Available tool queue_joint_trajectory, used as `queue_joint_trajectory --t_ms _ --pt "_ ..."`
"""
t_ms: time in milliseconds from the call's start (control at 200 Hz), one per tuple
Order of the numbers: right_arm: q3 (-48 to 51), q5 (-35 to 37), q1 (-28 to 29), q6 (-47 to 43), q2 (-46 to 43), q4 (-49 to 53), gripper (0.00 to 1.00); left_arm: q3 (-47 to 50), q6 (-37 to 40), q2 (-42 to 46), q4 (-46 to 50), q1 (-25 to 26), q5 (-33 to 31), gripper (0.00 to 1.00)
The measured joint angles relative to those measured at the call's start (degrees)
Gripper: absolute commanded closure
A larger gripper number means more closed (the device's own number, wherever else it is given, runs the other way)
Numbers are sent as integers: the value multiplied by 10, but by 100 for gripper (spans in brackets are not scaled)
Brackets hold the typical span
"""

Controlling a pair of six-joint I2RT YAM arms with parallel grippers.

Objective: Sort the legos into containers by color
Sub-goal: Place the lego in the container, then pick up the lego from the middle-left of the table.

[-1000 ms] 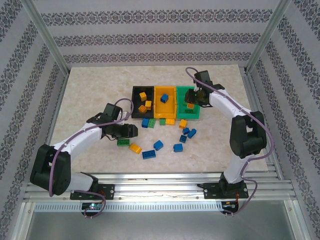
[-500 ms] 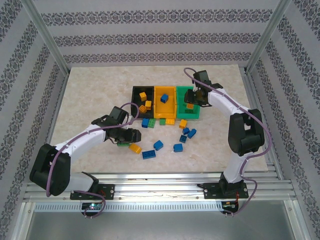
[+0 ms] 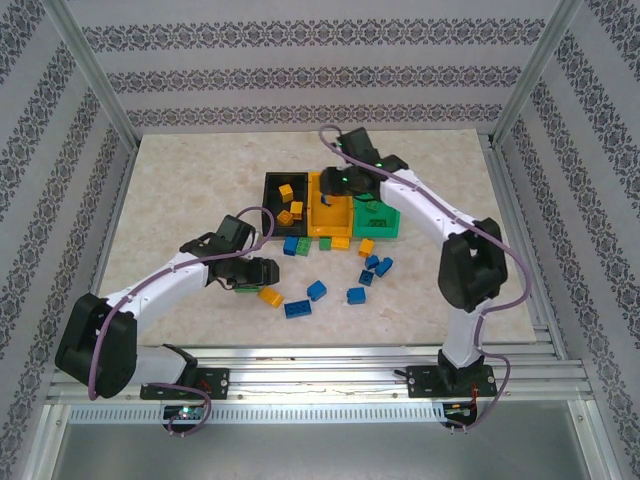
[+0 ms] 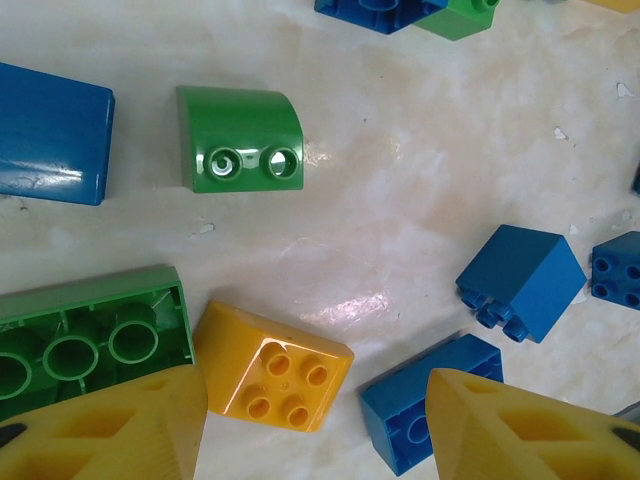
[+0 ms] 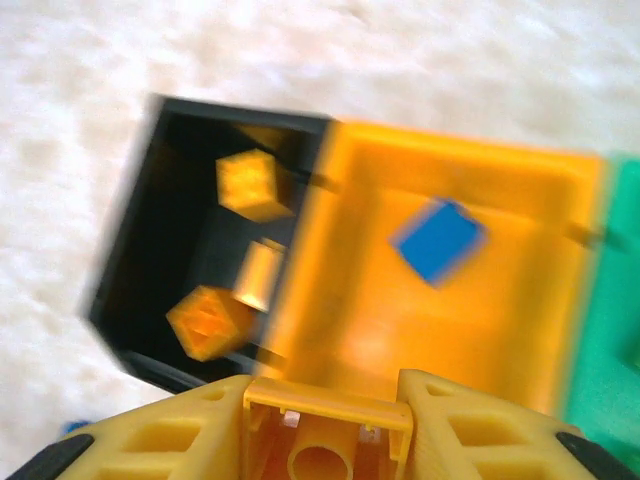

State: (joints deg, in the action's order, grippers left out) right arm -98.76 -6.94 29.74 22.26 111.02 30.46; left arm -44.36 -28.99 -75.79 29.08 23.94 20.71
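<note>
Sitting on the table [image 3: 180, 180], black bin [image 3: 269, 200] and green bin [image 3: 390, 222] flank your orange bin [image 5: 480, 310]. Above the orange bin, your right gripper [image 5: 325, 385] has its jaws clamped on a yellow brick [image 5: 320, 455]. Nearer you than that bin, your left gripper [image 4: 312, 385] holds its jaws apart over loose bricks [image 4: 520, 275].

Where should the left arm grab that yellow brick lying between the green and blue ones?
From straight above, pinching the yellow brick by its flat side walls, not its upturned studded face. The open left gripper hangs over it, but a green brick crowds one side and a blue brick the other, so the two sides facing bare table probably suit better.
</note>
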Motion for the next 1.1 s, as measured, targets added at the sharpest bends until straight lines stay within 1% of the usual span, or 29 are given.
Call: queue_joint_trajectory --t_ms 155,270,405,460,480,505,640,754,829,844,864,1069,1099 --pt "-137 -13 48 1 105 5 61 15 -3 10 -1 0 -2 40" --pt "-237 -18 63 1 188 23 59 28 -12 17 0 0 -4 40" --pt "-318 -22 65 5 253 47 52 37 -19 25 0 0 -3 39" --pt "-337 -22 65 5 265 55 49 37 -21 25 0 0 -1 39" --pt "-340 -22 65 5 267 56 46 37 -22 25 0 0 -1 39" --pt "-341 -22 65 5 267 59 45 37 -22 25 0 0 0 39" --pt "-336 -22 65 5 262 62 46 37 -24 25 0 0 3 38" --pt "-294 -26 65 4 235 59 46 37 -24 25 1 0 9 38" --pt "-238 -29 65 3 198 49 46 37 -24 24 1 0 16 37" --pt "-227 -30 65 3 191 49 46 37 -24 24 1 0 16 35" --pt "-210 -30 65 3 177 45 46 37 -24 24 2 0 17 34" --pt "-50 -23 68 -2 45 15 46 37 -26 24 18 12 24 33" --pt "-25 -19 68 -2 26 7 46 37 -26 24 21 16 24 31"
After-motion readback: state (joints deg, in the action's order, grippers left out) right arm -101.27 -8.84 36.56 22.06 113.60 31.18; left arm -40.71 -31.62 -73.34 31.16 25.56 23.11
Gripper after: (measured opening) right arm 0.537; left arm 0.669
